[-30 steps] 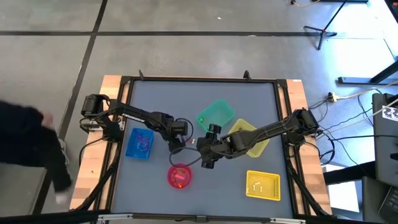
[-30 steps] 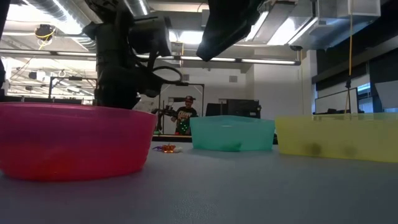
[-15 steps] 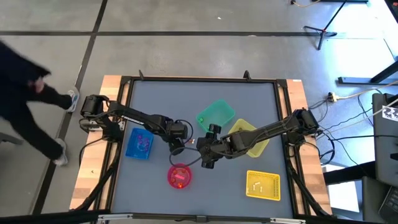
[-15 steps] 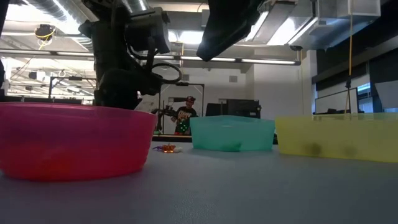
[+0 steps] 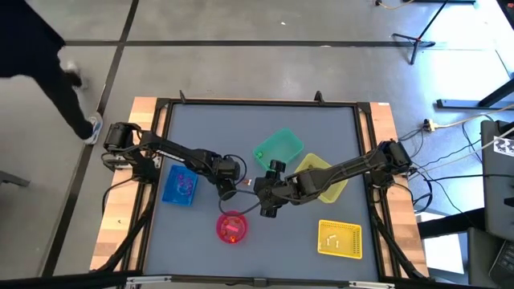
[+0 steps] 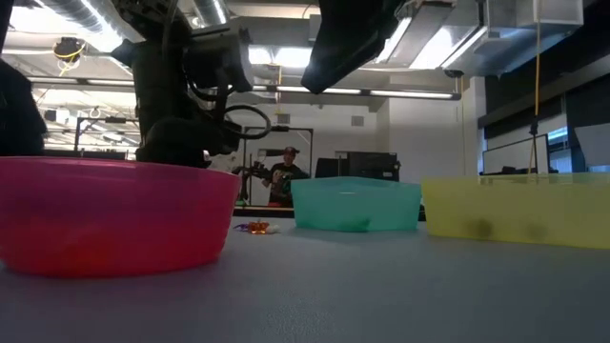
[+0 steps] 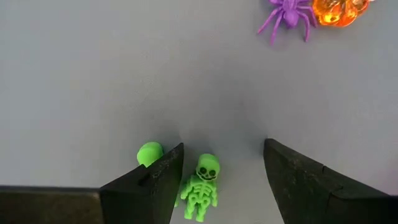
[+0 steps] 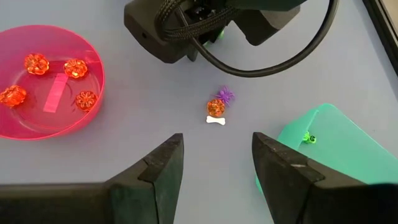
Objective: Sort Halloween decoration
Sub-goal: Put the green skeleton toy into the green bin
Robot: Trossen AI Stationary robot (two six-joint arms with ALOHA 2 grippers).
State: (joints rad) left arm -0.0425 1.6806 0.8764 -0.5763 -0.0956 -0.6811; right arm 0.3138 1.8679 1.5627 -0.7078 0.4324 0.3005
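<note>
I have the left gripper point(image 7: 221, 180) low over the grey table point(image 5: 241, 128) near its middle, jaws apart, with a small green skeleton point(image 7: 201, 185) lying on the table between the fingers and the head of a second one showing just beside one finger; neither looks gripped. A purple spider point(image 7: 287, 14) and an orange pumpkin point(image 7: 339, 10) lie touching each other farther out. The right gripper point(image 8: 216, 168) hangs above the table near the left one, jaws apart and holding nothing; below it I see that same orange pumpkin, the purple spider and a white bone point(image 8: 216, 120) in a tight cluster. The pink bowl point(image 8: 93, 84) holds four orange pumpkins point(image 8: 36, 63). The green bin point(image 8: 348, 149) holds one small green piece point(image 8: 308, 137). The blue bin point(image 5: 179, 185) has purple pieces inside, and the yellow bin point(image 5: 340, 238) white ones. A person point(image 5: 44, 56) walks past the table's far left corner.
</note>
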